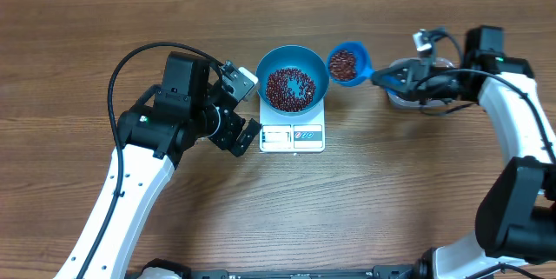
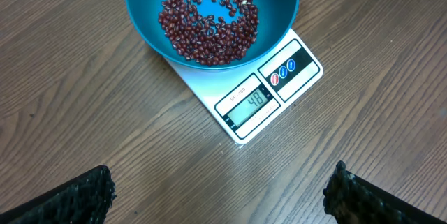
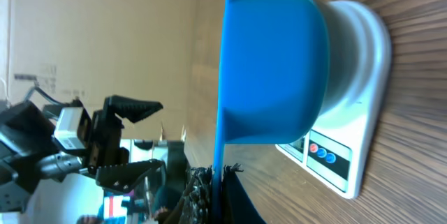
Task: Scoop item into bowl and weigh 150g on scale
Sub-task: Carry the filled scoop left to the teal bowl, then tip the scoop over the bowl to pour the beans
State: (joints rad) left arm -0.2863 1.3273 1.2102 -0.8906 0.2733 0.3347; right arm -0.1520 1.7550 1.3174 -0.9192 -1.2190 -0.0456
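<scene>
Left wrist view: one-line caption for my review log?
Bowl of beans on the scale, display showing 48; left gripper open nearby.

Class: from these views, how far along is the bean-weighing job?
Done: beans lie in the bowl on the scale, whose display reads 48. In hand: the right fingers hold a loaded scoop beside the bowl. Left: tip it in and add more until 150.

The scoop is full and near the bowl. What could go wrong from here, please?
1. The scoop, held by the right tool, sits beside the rim of the bowl, not over it. Tipping now might spill beans onto the table.
2. The open left tool stands close to the scale. A touch could disturb the display, which shows 48.
</scene>
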